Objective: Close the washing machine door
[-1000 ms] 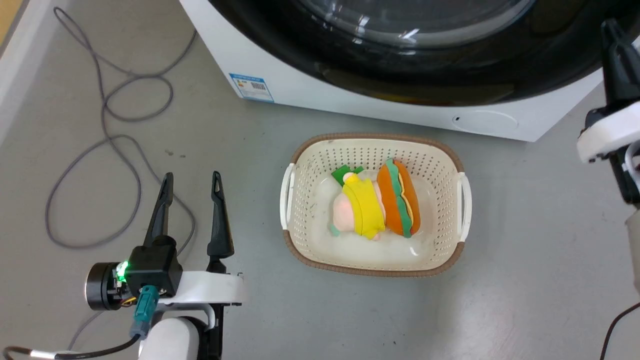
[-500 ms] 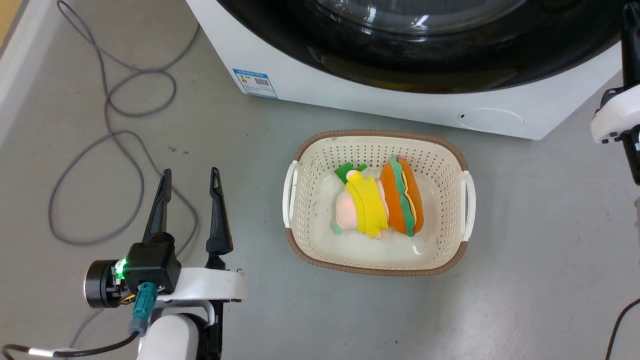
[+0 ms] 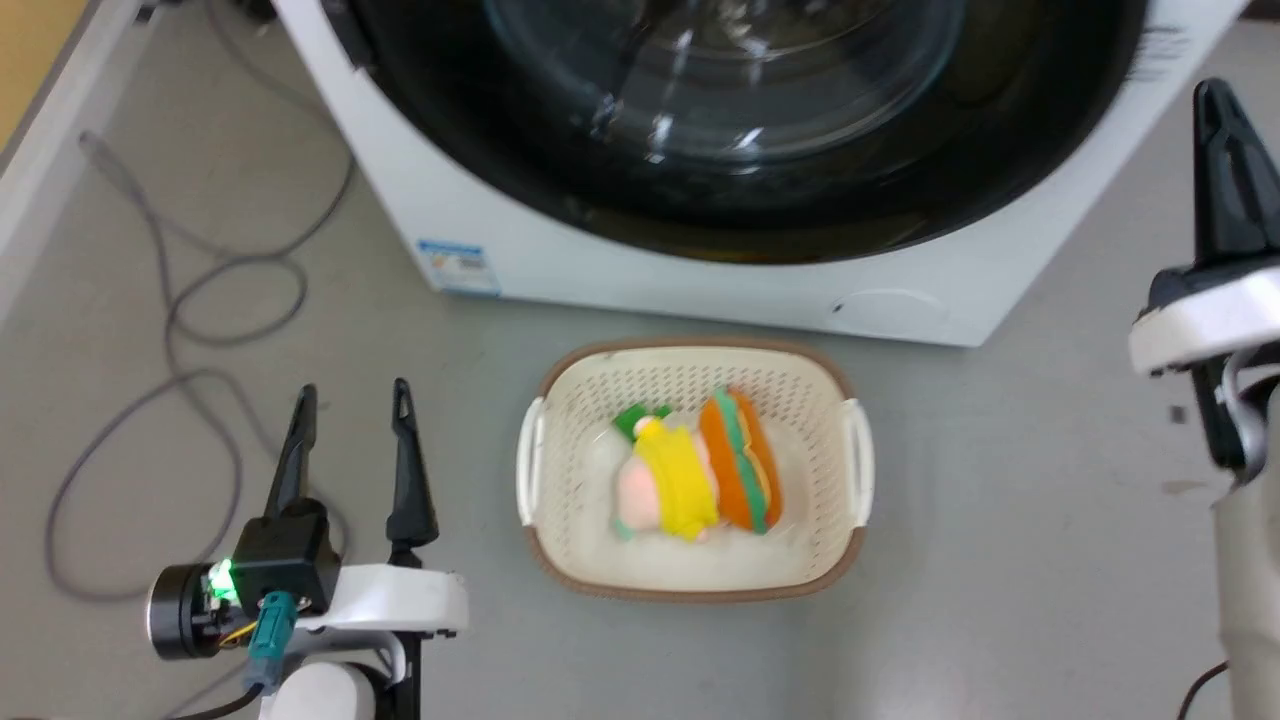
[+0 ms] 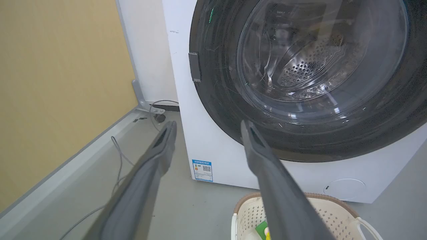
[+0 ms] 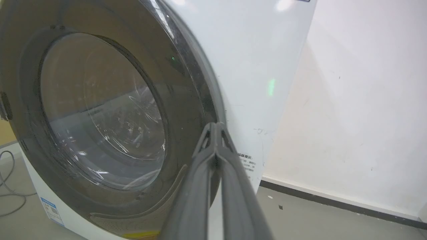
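The white washing machine (image 3: 700, 290) fills the top of the head view. Its glossy black washing machine door (image 3: 750, 232) with the clear glass window lies flat against the front; the steel drum shows through the glass in the left wrist view. My left gripper (image 3: 351, 389) stands open and empty over the floor at lower left, and the left wrist view has it (image 4: 208, 124) pointing at the door (image 4: 220, 100). My right gripper (image 3: 1215, 95) is shut on nothing at the machine's right front corner, and the right wrist view puts it (image 5: 215, 125) close to the door's rim (image 5: 186, 93).
A cream laundry basket (image 3: 600, 400) holding soft toys (image 3: 690, 480) sits on the grey floor before the machine. A grey cable (image 3: 200, 300) loops on the floor at left. A baseboard and yellow wall (image 4: 50, 83) run along the left, a white wall (image 5: 350, 100) at right.
The whole head picture has shifted, so the camera has moved; more of the door and its window shows. The door stays flat against the front. The left gripper keeps its open pose.
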`<state>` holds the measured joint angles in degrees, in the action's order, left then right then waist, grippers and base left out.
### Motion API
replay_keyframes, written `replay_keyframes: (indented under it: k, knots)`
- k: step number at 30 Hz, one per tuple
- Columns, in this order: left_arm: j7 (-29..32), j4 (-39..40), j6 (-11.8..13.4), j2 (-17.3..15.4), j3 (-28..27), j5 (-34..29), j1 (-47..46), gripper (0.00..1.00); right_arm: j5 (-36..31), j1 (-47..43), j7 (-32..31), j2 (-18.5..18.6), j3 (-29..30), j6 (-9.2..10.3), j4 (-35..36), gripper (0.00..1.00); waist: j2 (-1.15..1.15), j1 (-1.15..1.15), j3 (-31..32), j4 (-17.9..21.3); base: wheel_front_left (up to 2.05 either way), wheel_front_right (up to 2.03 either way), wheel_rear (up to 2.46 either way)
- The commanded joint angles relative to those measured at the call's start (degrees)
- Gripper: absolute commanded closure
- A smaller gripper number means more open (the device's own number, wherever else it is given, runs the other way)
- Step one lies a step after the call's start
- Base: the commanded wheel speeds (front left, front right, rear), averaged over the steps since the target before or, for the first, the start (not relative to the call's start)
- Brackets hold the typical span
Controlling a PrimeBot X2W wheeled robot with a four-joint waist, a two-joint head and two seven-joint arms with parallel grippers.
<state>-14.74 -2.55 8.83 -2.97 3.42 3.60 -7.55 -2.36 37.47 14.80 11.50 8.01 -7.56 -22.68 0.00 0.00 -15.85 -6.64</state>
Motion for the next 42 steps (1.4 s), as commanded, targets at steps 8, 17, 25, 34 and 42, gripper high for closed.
replay_keyframes:
  k: [8, 17, 25, 34, 42]
  knots:
    - [-0.3, -1.5, -1.1, -0.3, -2.1, -1.0, 4.6, 0.00, 4.6, -14.3, 0.2, -6.4, 0.6, 0.08, 10.7, 0.16, 0.00, 0.00, 8.9, 7.4, 0.00, 0.00, 0.00]
    - [-0.3, -1.5, -1.8, -0.3, -2.6, -1.5, 8.1, 0.00, 6.4, -23.4, 0.2, -7.6, -2.6, 0.08, 12.9, 0.00, 0.00, 0.00, 12.5, 9.2, 0.00, 0.00, 0.00]
    - [-0.3, -1.3, -2.1, -0.3, -2.2, -1.6, 10.1, 0.00, 6.7, -32.4, 0.2, -8.5, -2.1, 0.08, 13.9, 0.00, 0.00, 0.00, 15.0, 9.1, 0.00, 0.00, 0.00]
    - [-0.3, -1.5, -2.6, -0.2, -2.4, -1.5, 11.0, 0.00, 9.1, -36.9, 0.2, -8.6, -3.0, 0.08, 15.6, 0.00, 0.00, 0.00, 15.9, 9.4, 0.00, 0.00, 0.00]
    - [0.4, -1.4, -2.9, 0.0, -2.3, -1.5, 10.3, 1.00, 8.6, -36.4, -0.4, -8.3, -3.0, 0.02, 15.5, 1.00, 0.00, 0.00, 16.0, 9.4, 0.00, 0.00, 0.00]
